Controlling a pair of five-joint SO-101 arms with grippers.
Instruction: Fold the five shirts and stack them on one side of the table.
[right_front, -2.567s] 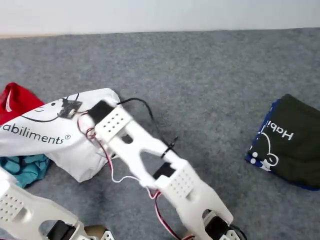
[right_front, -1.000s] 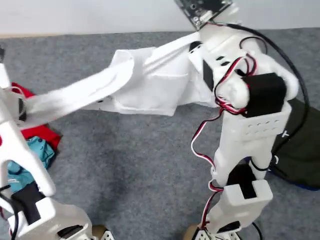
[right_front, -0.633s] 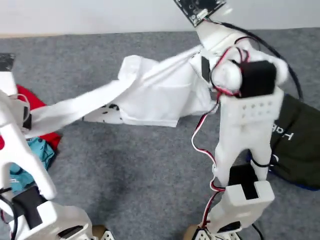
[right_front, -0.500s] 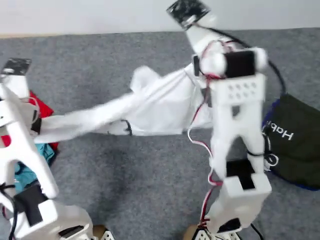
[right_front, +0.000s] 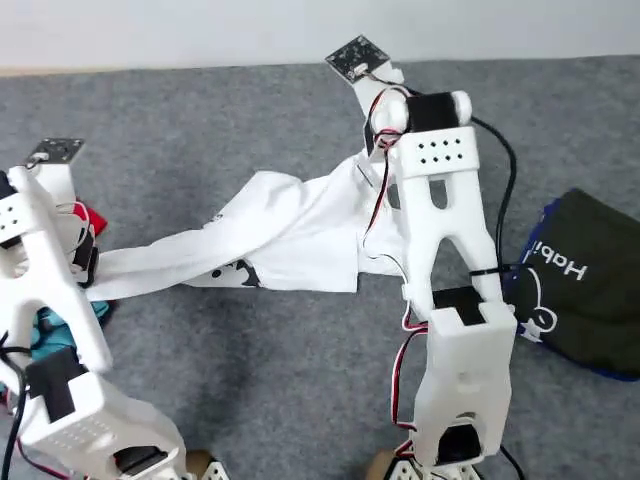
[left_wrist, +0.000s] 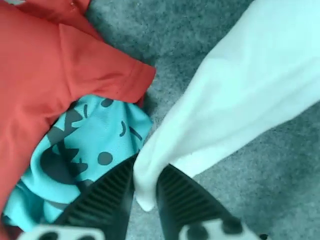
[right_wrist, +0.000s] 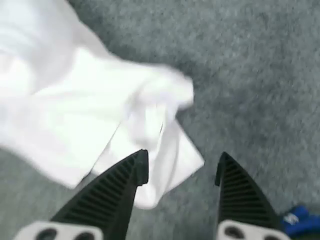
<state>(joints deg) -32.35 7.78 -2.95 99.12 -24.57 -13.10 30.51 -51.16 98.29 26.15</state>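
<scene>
A white shirt (right_front: 290, 225) lies stretched across the grey table from left to centre. My left gripper (right_front: 88, 268) is at its left end, and in the left wrist view the gripper (left_wrist: 145, 192) is shut on a fold of the white shirt (left_wrist: 240, 100). My right gripper (right_front: 372, 152) hangs over the shirt's right end. The right wrist view has that gripper (right_wrist: 182, 157) open, jaws wide apart, above the crumpled white shirt (right_wrist: 75, 100). A red shirt (left_wrist: 50, 65) and a teal printed shirt (left_wrist: 85, 150) lie bunched under the left arm.
A folded dark shirt (right_front: 585, 280) sits on a blue one at the table's right edge. The red shirt (right_front: 92, 218) and teal shirt (right_front: 60, 320) lie at the left edge. Bare grey table (right_front: 250, 380) stretches in front of the white shirt.
The white shirt, held stretched in the air between both arms, has come down onto the table. The right arm swung left and lower, and its gripper now stands open over the shirt.
</scene>
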